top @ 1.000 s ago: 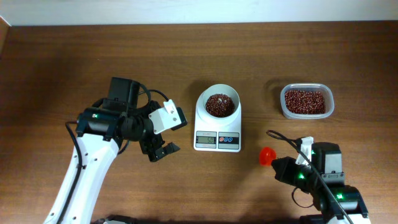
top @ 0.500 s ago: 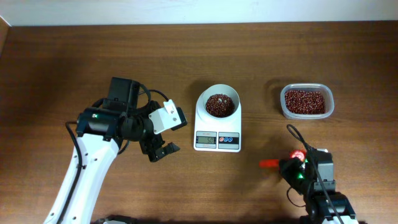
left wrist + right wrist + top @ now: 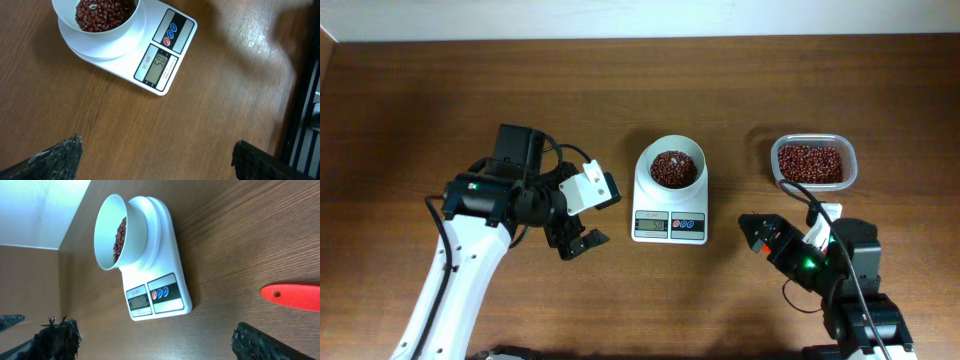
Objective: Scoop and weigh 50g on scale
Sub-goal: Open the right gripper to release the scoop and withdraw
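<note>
Scale and filled bowl sit apart from both open jaws

Smooth white plastic forms the scale, a rounded slab at mid-desk with a grey rectangular display and small blue and red buttons. On it stands a round white bowl holding glossy dark red beans. The display digits read 50. To the right and slightly behind it sits a clear, round-cornered tub of the same beans on the wood-grain desk.

In the right wrist view a flat red handle lies on the desk, cut off by the frame edge. The overhead view hides it under the right arm.

The left jaws gape wide and empty, left of the scale and well apart. The right jaws, equally wide and empty, face the scale from its right, not touching it.
</note>
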